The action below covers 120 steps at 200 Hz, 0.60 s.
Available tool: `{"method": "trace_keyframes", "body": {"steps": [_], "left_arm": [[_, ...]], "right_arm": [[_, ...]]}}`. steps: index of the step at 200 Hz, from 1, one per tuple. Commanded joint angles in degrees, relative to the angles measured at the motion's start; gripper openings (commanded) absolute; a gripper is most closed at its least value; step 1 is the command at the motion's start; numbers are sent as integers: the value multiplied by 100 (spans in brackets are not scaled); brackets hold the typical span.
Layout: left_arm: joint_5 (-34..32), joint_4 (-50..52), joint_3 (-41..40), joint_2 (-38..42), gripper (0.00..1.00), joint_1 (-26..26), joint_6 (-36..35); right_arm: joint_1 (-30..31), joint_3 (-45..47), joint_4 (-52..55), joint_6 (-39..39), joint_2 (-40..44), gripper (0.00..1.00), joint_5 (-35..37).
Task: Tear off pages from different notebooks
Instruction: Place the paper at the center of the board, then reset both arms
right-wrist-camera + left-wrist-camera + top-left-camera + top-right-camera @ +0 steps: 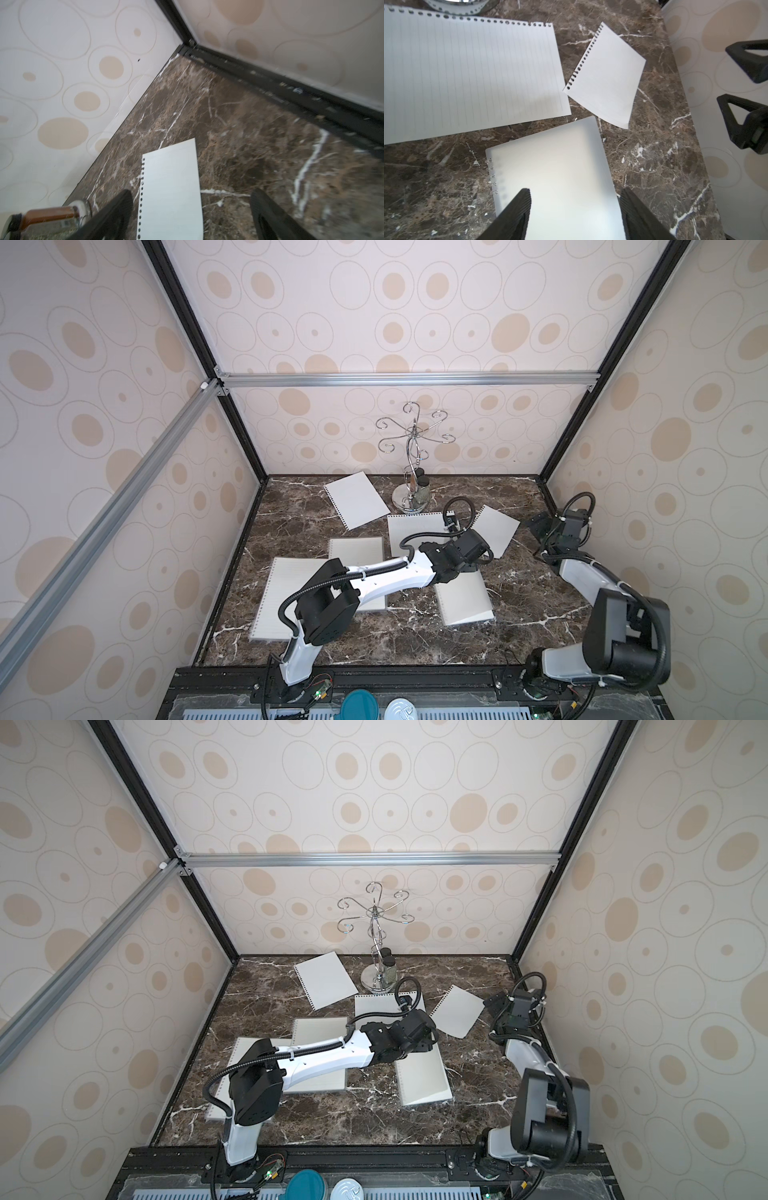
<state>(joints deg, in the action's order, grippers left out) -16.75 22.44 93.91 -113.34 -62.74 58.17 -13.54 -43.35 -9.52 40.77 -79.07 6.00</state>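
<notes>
The left notebook (279, 588) is lying on the table (540, 614) near the left wall, the middle notebook (357, 549) is sitting just beside it to the right, and the right notebook (465, 605) is lying well apart, farther right. Behind them, the stand (405, 500) is standing at back centre with jars (422, 489) at its base. The far page (355, 499) is lying to its left, the middle page (411, 531) just before it, and the right page (500, 531) beside that, farther right.
</notes>
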Motion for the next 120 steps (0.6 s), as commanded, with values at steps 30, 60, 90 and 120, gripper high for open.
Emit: {"method": "trace_keyframes", "body": {"steps": [30,60,90,120], "left_arm": [[-895,-2622,-1872,2175,88,-48,-1611],[-2003,-5964,-4418,3704,100,40,-4211],[-2915,-10243,-7481,4881,100,764,-7012],[-2654,-8113,-8166,5739,100,2683,-5993]], "right_arm": [[-32,1053,501,-1240,1520,95,887],[-31,1719,291,-1072,1916,100,907],[81,2506,-989,-2466,1991,98,19],[296,3119,-2431,-2734,1746,99,-89]]}}
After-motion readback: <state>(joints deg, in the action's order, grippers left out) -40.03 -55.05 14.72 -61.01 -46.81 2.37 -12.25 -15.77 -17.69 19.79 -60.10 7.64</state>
